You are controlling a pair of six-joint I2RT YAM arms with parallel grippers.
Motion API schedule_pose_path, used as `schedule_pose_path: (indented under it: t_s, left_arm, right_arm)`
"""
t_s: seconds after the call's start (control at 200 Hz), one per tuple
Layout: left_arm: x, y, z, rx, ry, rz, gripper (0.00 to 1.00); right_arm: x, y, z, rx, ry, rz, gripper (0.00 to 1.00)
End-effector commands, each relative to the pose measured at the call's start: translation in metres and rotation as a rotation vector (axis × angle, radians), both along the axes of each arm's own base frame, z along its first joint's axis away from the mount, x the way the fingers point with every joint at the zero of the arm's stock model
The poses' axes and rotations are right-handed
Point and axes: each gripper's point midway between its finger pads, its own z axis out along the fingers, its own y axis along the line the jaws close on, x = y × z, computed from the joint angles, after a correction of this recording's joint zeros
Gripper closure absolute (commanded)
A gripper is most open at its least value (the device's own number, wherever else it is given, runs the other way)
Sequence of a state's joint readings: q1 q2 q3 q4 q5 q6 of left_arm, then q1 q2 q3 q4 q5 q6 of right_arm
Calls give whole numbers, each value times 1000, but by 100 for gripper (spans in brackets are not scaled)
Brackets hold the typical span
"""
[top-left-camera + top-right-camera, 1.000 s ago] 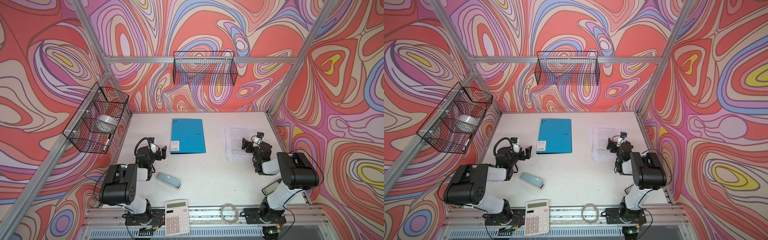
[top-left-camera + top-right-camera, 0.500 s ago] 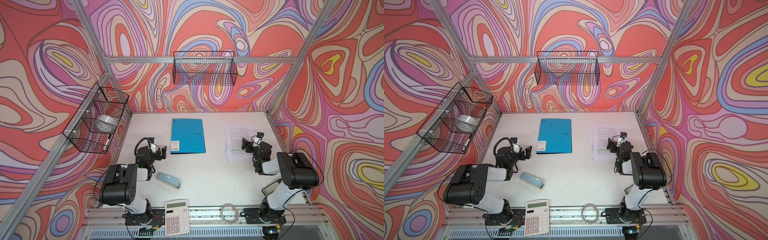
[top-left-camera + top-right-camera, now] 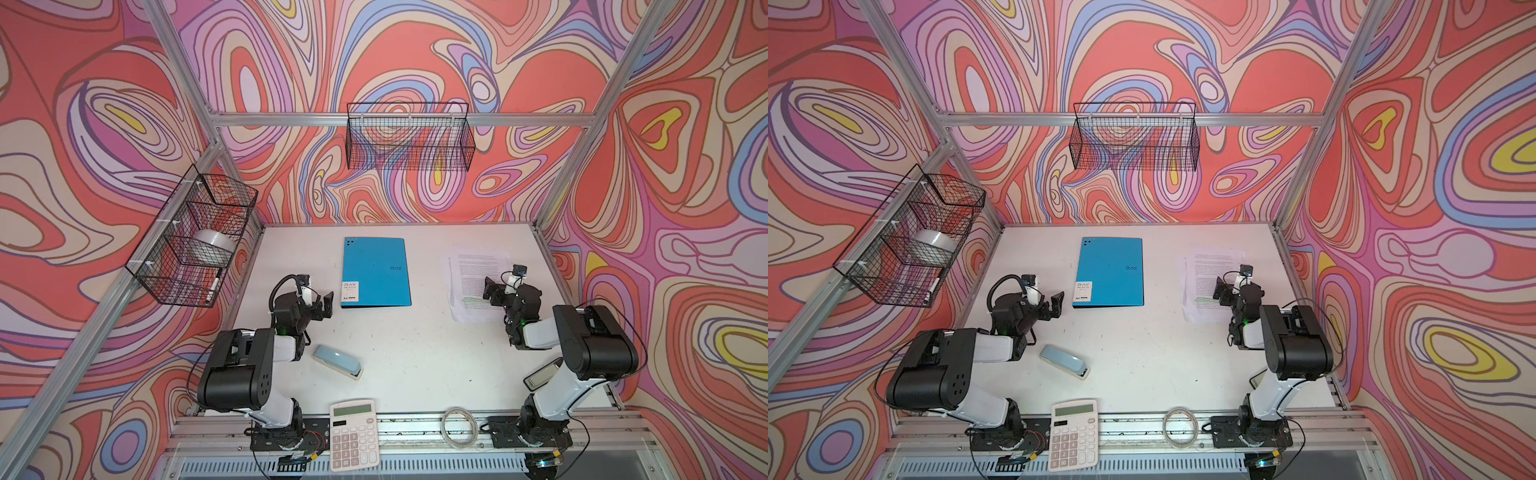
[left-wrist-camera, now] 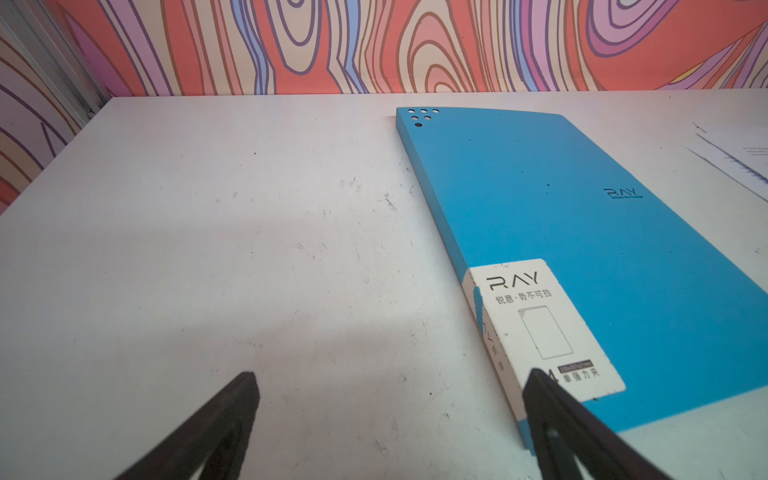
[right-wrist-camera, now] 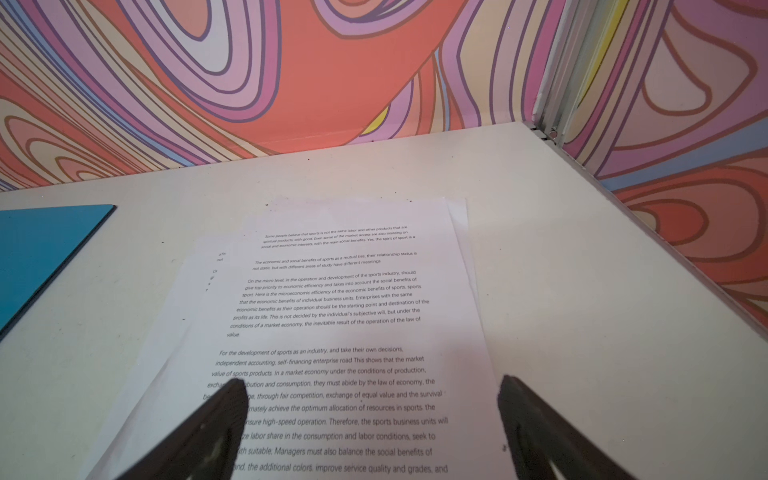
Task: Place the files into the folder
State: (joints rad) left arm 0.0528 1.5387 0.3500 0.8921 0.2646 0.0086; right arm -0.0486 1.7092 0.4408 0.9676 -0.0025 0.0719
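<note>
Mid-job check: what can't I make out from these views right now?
Folder inside: closed; its cover hides it in every view.
Files count: right wrist view shows offset edges only; near end cut off by the picture edge.
Files' near right corner: covered by the right arm in both top views.
Files' print: too small in both top views.

left pincer (image 4: 390, 376) and right pincer (image 5: 372, 382) gape wide

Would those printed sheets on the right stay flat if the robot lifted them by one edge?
Probably not: the files look like a few thin, loose sheets, so they would likely droop. Their edges sit fanned out of line, so they may slide apart. Lying flat on the table, they seem hard to get under.
</note>
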Motion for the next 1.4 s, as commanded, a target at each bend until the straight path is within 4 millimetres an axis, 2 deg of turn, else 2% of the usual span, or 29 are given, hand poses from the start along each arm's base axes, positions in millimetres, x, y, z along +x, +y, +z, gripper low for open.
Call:
schedule_pose_path:
  t_s: [0.0,0.095,0.23,0.336,0.461,0.501,0.521,0.571,0.636,0.721,0.816,0.881,0.981,1.047,1.157,1.267,1.367,1.392]
  left_arm:
    - [5,-1,12,18,-11,-9,0]
    - [5,0,14,17,-22,-7,0]
    - [7,1,14,17,-12,4,0]
    - [7,2,15,16,-18,8,0]
    - [10,-6,32,20,43,-41,0]
    - [8,-7,29,18,79,-40,0]
    - [17,-6,43,19,49,-38,0]
    - [19,-7,49,20,50,-48,0]
    - [19,-7,55,35,89,-54,0]
    - [18,-1,65,61,154,-31,0]
    - [12,-5,76,70,241,-59,0]
    - [2,-12,86,71,307,-111,0]
    - [-9,-22,107,64,384,-165,0]
    - [-8,-27,124,14,422,-163,0]
    - [-4,-43,140,-22,521,-208,0]
    - [-16,-71,141,-69,662,-346,0]
    - [-9,-70,124,-105,708,-296,0]
    - [-5,-67,120,-101,695,-275,0]
  right_arm:
    - [4,-3,20,-8,-19,-24,1]
    - [1,-5,30,-17,-11,-31,2]
    - [-4,-2,57,-5,-1,-19,2]
    - [-9,-10,74,53,16,-87,2]
    - [-15,-5,84,118,106,-85,2]
    - [-17,-4,90,141,117,-92,2]
    - [-18,-3,93,155,119,-93,1]
    - [-22,-8,97,219,129,-153,1]
    - [-32,-15,91,276,233,-236,1]
    - [-40,5,76,304,378,-147,1]
    - [-49,21,67,420,378,-104,2]
    - [-55,25,73,495,344,-107,1]
    - [-65,53,89,565,355,46,1]
    - [-74,61,92,587,383,81,2]
    - [-93,68,95,652,396,91,2]
    - [-100,75,94,677,399,127,1]
    - [-94,72,80,646,486,97,3]
    - [-90,76,77,661,504,115,7]
